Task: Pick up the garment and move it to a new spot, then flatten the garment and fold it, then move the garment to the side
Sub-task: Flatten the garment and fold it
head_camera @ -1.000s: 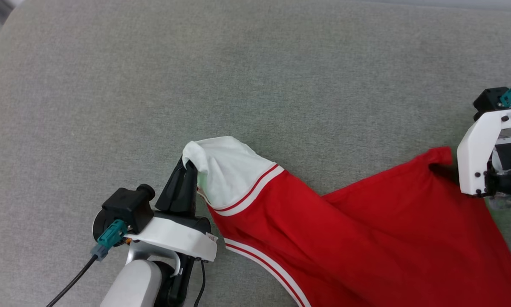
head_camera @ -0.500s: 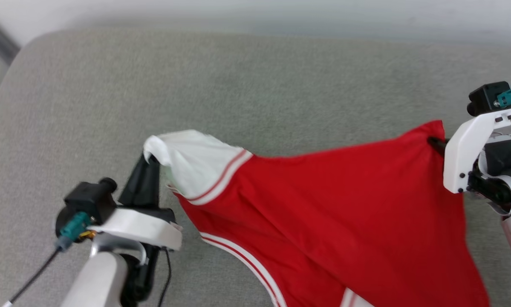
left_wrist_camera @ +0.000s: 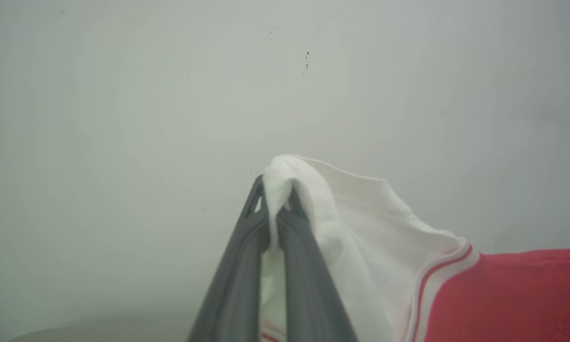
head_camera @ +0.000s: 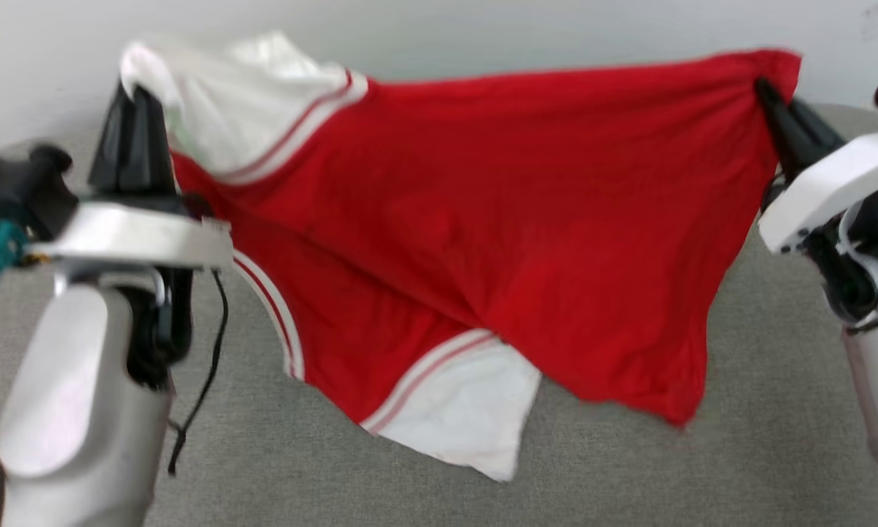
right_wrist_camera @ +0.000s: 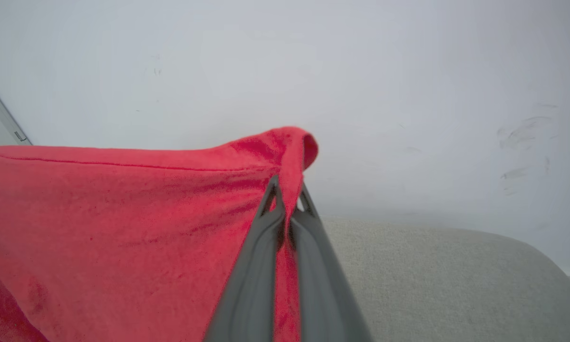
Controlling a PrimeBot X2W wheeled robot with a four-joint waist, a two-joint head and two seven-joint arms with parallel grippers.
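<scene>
The garment (head_camera: 482, 205), a red shirt with white sleeves and red-and-white trim, hangs stretched in the air between both arms above the grey cushion (head_camera: 629, 468). At the upper left my left gripper (head_camera: 135, 95) is shut on a white sleeve (left_wrist_camera: 342, 213), whose cloth bunches over the fingertips. My right gripper (head_camera: 764, 91) at the upper right is shut on a red corner (right_wrist_camera: 294, 142) of the garment. The other white sleeve (head_camera: 468, 410) dangles at the lower middle, close over the cushion. No lettering shows on the side facing me.
A pale wall (head_camera: 439, 29) rises right behind the cushion's far edge. A black cable (head_camera: 204, 380) hangs from my left wrist. The cushion's rounded right end (right_wrist_camera: 527, 266) shows in the right wrist view.
Both arms have lifted the garment off the cushion and spread it wider; it now hangs taut between them. The head camera has tilted up, bringing the wall into view.
</scene>
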